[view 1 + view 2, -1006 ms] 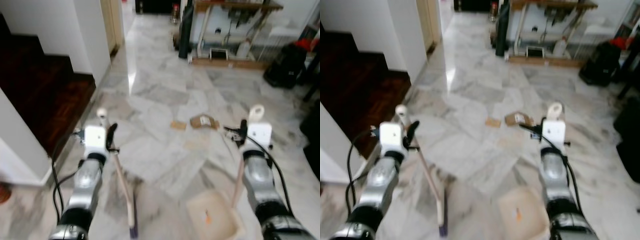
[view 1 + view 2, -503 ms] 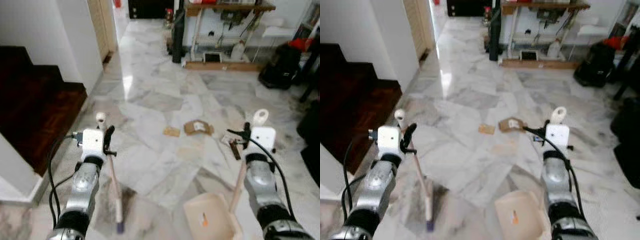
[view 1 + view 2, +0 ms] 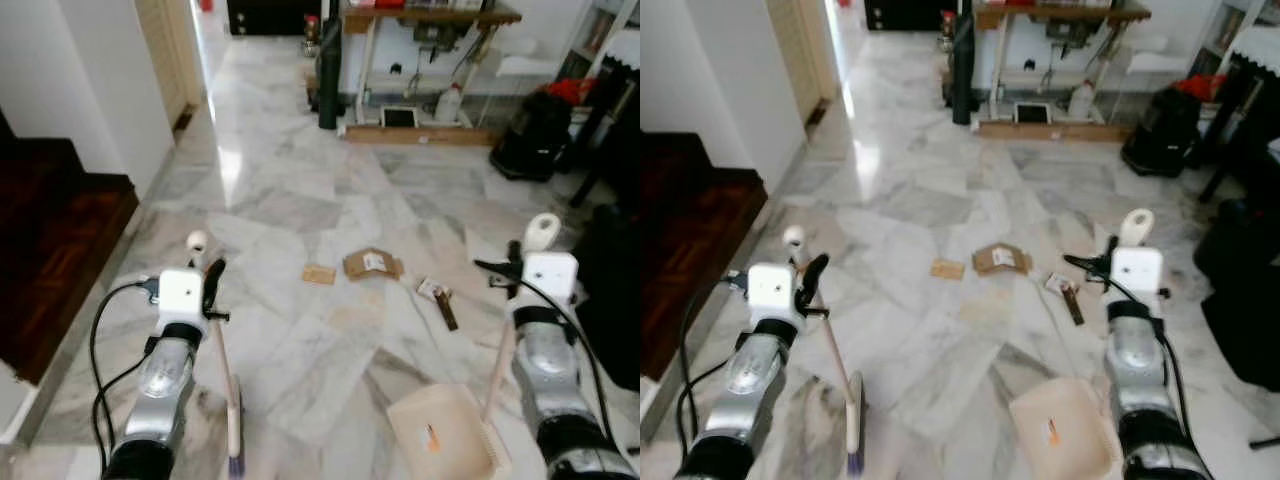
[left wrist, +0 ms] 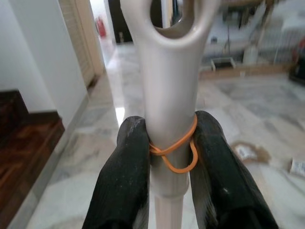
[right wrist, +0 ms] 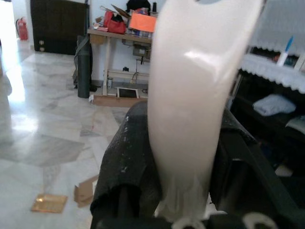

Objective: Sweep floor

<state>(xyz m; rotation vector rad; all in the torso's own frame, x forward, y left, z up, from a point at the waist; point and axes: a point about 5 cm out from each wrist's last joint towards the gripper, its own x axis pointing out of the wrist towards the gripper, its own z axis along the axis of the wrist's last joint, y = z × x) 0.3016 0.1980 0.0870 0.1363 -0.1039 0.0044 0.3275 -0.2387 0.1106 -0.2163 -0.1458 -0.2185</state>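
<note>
My left tool (image 4: 167, 157) grips the broom (image 3: 228, 375), right tool (image 5: 183, 157) grips the dustpan (image 3: 447, 438). Cardboard scraps (image 3: 371, 264) lie ahead on the floor, between both arms, roughly centered.

Place: a home hallway (lived-in)
Signs: marble floor (image 3: 300, 190), dark wooden stairs (image 3: 50, 230), cluttered shelf (image 3: 420, 15), doorway (image 3: 165, 50)

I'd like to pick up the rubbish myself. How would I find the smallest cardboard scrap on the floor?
Start at the wooden table against the far wall and come toward the robot across the marble floor. Mid-floor lie three bits of litter; the small cardboard scrap is the leftmost, flat, plain tan, beside the larger crumpled cardboard piece.
</note>
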